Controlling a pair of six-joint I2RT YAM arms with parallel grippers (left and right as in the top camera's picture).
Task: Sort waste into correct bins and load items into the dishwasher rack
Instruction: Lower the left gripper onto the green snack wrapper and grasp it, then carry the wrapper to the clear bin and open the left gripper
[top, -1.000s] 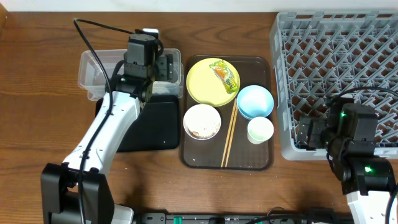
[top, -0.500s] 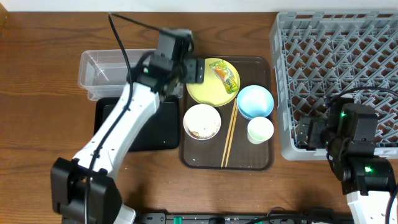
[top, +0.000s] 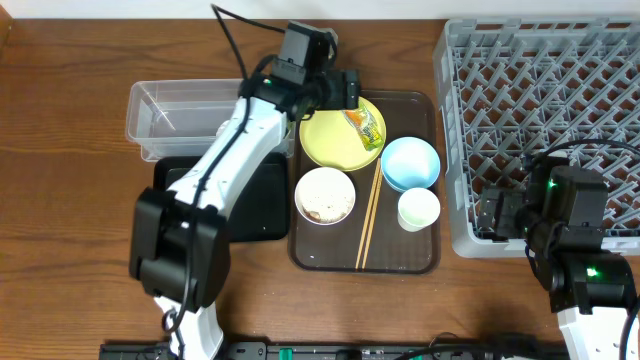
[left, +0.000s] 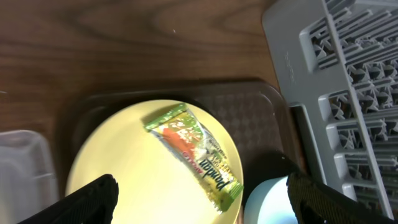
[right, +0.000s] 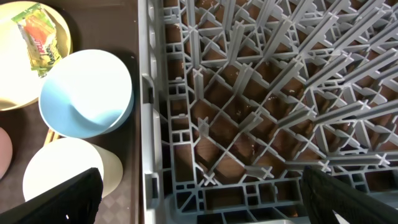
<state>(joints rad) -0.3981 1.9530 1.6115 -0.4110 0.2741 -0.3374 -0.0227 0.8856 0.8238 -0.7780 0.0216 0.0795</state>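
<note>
The green-yellow snack wrapper (top: 363, 124) (left: 193, 152) lies on the round yellow plate (top: 330, 138) (left: 124, 165). My left gripper (top: 352, 90) (left: 202, 202) is open and empty high above the plate's far edge, its fingers wide on either side of the wrapper. The white bowl (top: 325, 195) holds pale rice scraps. The light blue bowl (top: 410, 163) (right: 84, 93), the small white cup (top: 418, 209) (right: 62, 168) and the chopsticks (top: 370, 215) lie beside it. My right gripper (top: 492, 215) (right: 205, 199) is open and empty over the front left corner of the grey dishwasher rack (top: 540, 100) (right: 249, 93). I see no tissue.
The dishes sit on a brown serving tray (top: 310, 250). The clear tub (top: 165, 110) stands at the left, with the black tray (top: 255, 205) in front of it, partly under my left arm. The rack's edge (left: 311, 81) is close to the plate's right.
My left arm has swung right from over the clear tub to the far edge of the yellow plate. The right arm has not moved.
</note>
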